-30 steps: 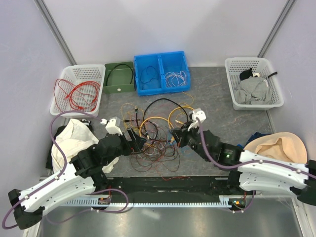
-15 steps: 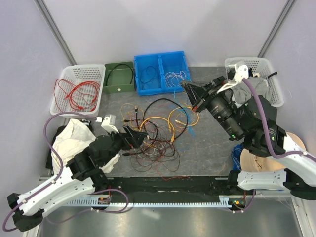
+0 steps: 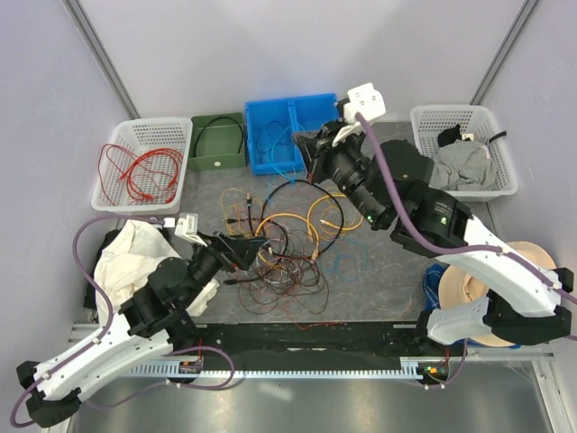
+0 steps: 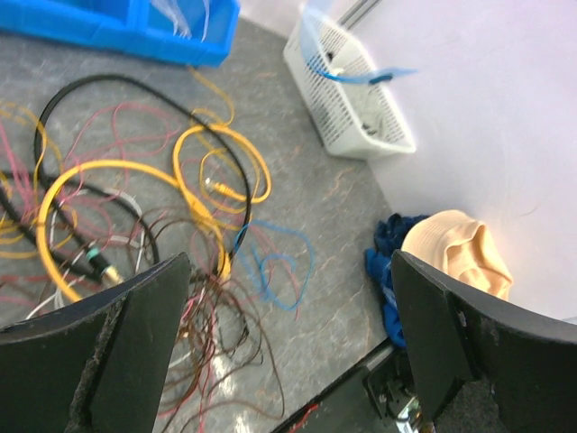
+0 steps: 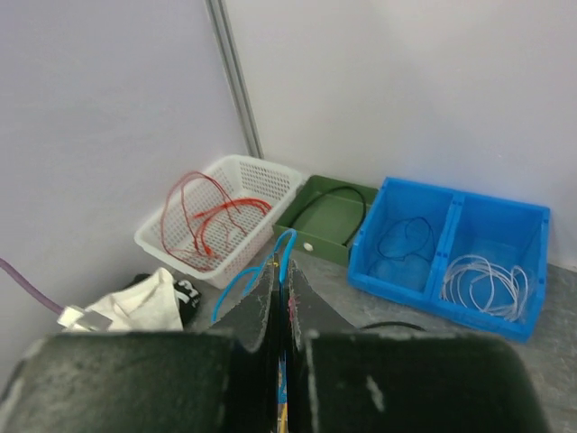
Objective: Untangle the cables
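- The grey speckled table (image 3: 379,271) carries everything, with bins along its far edge and the wires in the middle.
- The white-and-black right arm (image 3: 478,253) reaches up and over toward the far bins. Its tool (image 3: 304,146) is raised above the table, clenched on a thin blue cable (image 5: 287,234) that loops out from between the closed fingers.
- The white-and-black left arm (image 3: 117,338) stretches low from the near left corner. Its tool (image 3: 239,251) is released, jaws spread wide, at the left edge of the heap and gripping nothing.
- The tangled heap of thin cables (image 3: 279,248) lies mid-table between the two arms. It shows yellow-orange loops, a thicker black loop, fine red and brown strands, and loose blue strands on its right side.
- A blue plastic two-compartment bin (image 3: 293,101) stands at the far edge, with a thin dark wire in the left half and white wire in the right.
- A white mesh basket (image 3: 144,123) at far left holds red wires.
- A second white mesh basket (image 3: 451,112) at far right holds grey cloth.
- A small green box (image 3: 216,161) between the left basket and the blue bin holds a black cable.
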